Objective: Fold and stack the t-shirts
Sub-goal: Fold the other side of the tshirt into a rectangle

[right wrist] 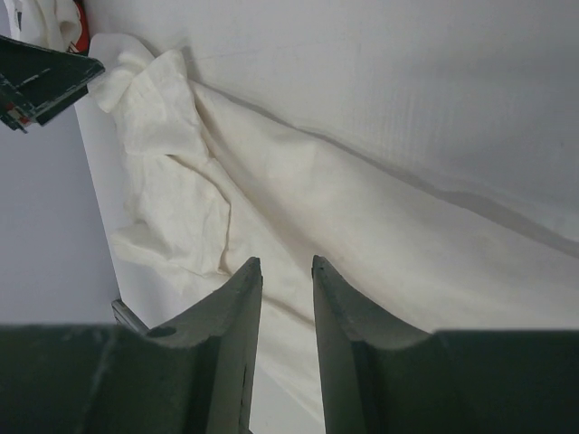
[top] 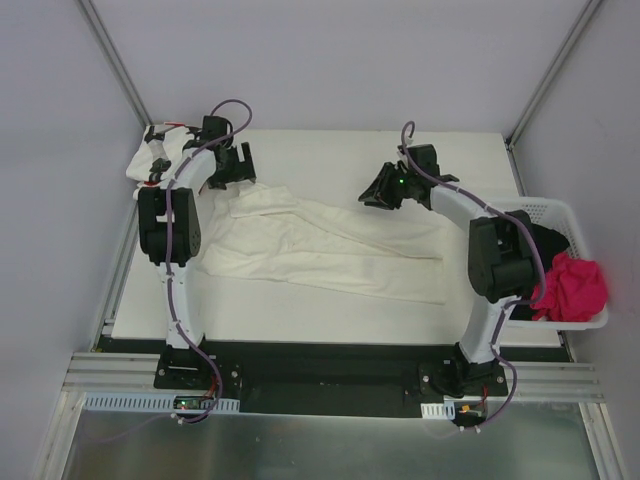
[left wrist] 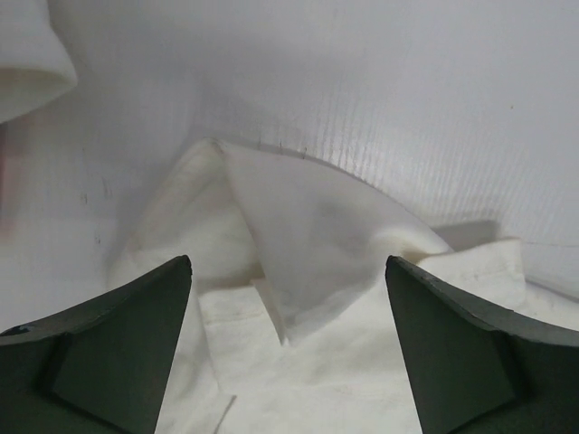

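A large cream-white t-shirt (top: 320,250) lies spread and wrinkled across the middle of the table. My left gripper (top: 232,176) hovers over its far left end, open wide. In the left wrist view a peaked fold of the cream t-shirt (left wrist: 317,208) stands between and beyond the left gripper's (left wrist: 288,262) two spread fingers, untouched. My right gripper (top: 376,196) hangs above the shirt's far edge, right of centre. Its jaws (right wrist: 285,260) stand a narrow gap apart with nothing in them, the cream t-shirt (right wrist: 362,226) below. A second t-shirt (top: 150,160), white with black and red marks, lies folded on a stack at the far left corner.
A white perforated basket (top: 572,214) stands at the table's right edge, holding a black cloth (top: 550,245) and a bright pink cloth (top: 572,288). The table (top: 330,160) is white, with grey walls close on three sides.
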You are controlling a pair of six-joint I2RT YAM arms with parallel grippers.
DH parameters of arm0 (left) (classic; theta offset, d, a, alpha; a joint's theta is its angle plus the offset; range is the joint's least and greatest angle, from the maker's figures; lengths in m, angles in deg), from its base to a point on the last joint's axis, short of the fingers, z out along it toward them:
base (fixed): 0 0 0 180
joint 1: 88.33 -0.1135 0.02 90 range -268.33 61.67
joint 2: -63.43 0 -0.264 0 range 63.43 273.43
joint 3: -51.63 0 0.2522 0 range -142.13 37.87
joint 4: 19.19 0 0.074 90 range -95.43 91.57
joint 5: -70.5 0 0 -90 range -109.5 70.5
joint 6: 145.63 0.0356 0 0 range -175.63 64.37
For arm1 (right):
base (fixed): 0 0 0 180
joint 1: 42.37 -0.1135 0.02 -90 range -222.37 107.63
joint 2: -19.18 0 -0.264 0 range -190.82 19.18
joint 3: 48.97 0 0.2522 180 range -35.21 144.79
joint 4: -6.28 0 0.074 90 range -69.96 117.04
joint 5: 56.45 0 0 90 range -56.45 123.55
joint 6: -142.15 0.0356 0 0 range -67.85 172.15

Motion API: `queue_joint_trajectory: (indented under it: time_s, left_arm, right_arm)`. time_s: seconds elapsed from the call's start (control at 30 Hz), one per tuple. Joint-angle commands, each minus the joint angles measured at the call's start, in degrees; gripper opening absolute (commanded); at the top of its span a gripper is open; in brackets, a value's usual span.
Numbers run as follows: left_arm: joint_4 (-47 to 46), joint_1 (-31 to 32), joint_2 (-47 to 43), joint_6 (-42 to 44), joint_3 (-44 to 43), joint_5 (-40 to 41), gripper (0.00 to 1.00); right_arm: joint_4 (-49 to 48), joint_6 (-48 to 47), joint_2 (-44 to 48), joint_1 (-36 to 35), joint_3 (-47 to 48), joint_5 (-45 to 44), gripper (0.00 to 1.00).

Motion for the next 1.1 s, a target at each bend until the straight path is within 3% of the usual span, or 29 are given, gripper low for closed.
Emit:
queue_joint_trajectory:
  time_s: [0.0,0.27,0.47,0.63,0.8,1.07]
  left_arm:
    - [0.68,-0.15,-10.24,0.77,1.89,0.4,0.88]
    - [0.68,1.08,-17.46,1.39,6.37,0.05,0.89]
    - [-0.64,2.66,-17.73,1.82,6.73,-5.12,0.89]
    - [-0.91,3.72,-11.24,7.88,1.73,-13.73,0.91]
    - [1.9,3.72,-1.5,16.21,-7.14,-29.89,0.88]
    - [11.04,3.98,6.08,27.57,-16.29,-33.7,0.87]
  right_arm:
    - [-1.39,0.68,-6.27,-3.95,7.66,0.93,0.32]
    - [1.34,3.67,-22.36,-10.02,28.57,4.53,0.33]
    - [1.52,6.31,-29.49,-11.61,36.16,6.64,0.33]
    - [-0.68,5.0,-23.45,-10.38,27.84,5.41,0.33]
    - [-3.92,4.11,-15.62,-6.34,18.69,6.03,0.34]
    - [-5.78,2.44,-3.05,-1.41,7.78,5.59,0.34]
